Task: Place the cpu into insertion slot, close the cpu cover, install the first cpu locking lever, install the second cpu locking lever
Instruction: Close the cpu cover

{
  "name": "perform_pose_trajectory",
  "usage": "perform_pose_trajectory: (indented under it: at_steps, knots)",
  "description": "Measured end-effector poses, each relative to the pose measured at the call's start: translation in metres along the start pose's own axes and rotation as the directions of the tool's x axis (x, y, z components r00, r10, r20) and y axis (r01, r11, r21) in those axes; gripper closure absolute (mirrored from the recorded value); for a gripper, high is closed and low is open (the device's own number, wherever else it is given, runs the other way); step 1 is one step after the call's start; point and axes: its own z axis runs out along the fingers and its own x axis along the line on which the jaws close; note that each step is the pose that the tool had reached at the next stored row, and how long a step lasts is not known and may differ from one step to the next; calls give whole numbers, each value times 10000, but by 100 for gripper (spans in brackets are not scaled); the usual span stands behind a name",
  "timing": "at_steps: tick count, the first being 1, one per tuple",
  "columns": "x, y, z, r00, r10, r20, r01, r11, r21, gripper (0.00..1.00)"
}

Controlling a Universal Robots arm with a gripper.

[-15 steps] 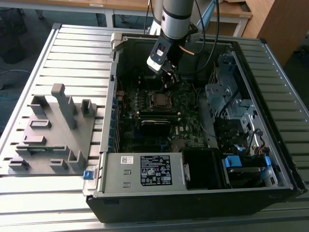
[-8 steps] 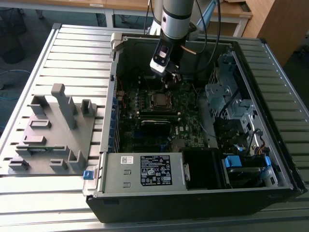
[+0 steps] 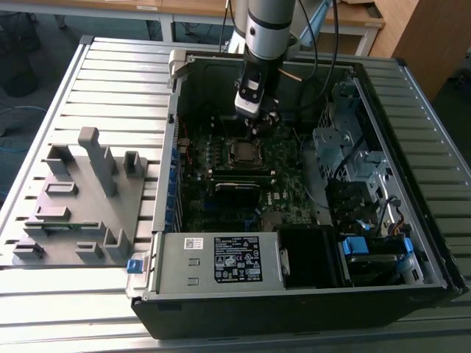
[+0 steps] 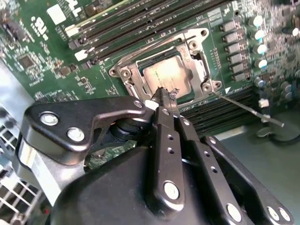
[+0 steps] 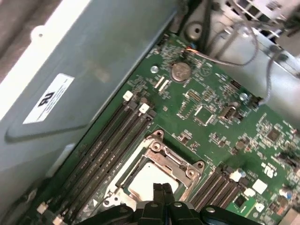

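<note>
Presently catalogued: gripper (image 3: pixel 259 123), lowered into the open case (image 3: pixel 294 298) over the far half of the board (image 4: pixel 47 51); fingers (image 4: pixel 161 124) seen pressed together in both wrist views, nothing pinched between them; tips held just over an edge of the cpu (image 4: pixel 165 77), contact not to be told.

Cpu: seated flat in the slot (image 4: pixel 124 74), silver top showing through the window of the cover (image 4: pixel 198 70); slot found just beside the memory slots (image 4: pixel 140 23), apart from the drive cage (image 3: pixel 335 143) on the exterior view's right.

Cover: laid down over the cpu, judged closed; the first two steps are taken as done.

Lever (image 4: pixel 248 110): one thin wire rod, seen in the second wrist view, standing out from a corner of the slot and away over the board; judged unlatched.

Step in hand: judged to be the first lever.

Requirement, as judged: the rod is thin and likely springy; it would have to be met squarely by the closed tips and pressed home under its catch, without a slip onto the cover or the board's small parts.
</note>
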Motion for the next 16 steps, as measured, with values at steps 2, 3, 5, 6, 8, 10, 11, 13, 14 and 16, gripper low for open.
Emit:
perform_pose_trajectory:
  at_steps: [2,3,5,6,8,10,11,13,14,16]
  knots:
    - [0,0,1,9995,-330,4,330,9995,1,90]
    - [0,0,1,9988,-499,6,499,9988,1,90]
    - [0,0,2,9963,-856,11,856,9963,1,90]
    - [0,0,3,9947,-1026,13,1026,9947,2,90]
    - [0,0,4,9906,-1370,17,1370,9906,3,90]
    - [0,0,5,9853,-1710,22,1710,9853,4,90]
    - [0,0,6,9823,-1872,24,1872,9823,5,90]
    - [0,0,9,9763,-2166,28,2166,9763,7,90]
    - [0,0,9,9733,-2296,31,2296,9733,9,90]
    - [0,0,11,9669,-2550,34,2550,9669,11,90]
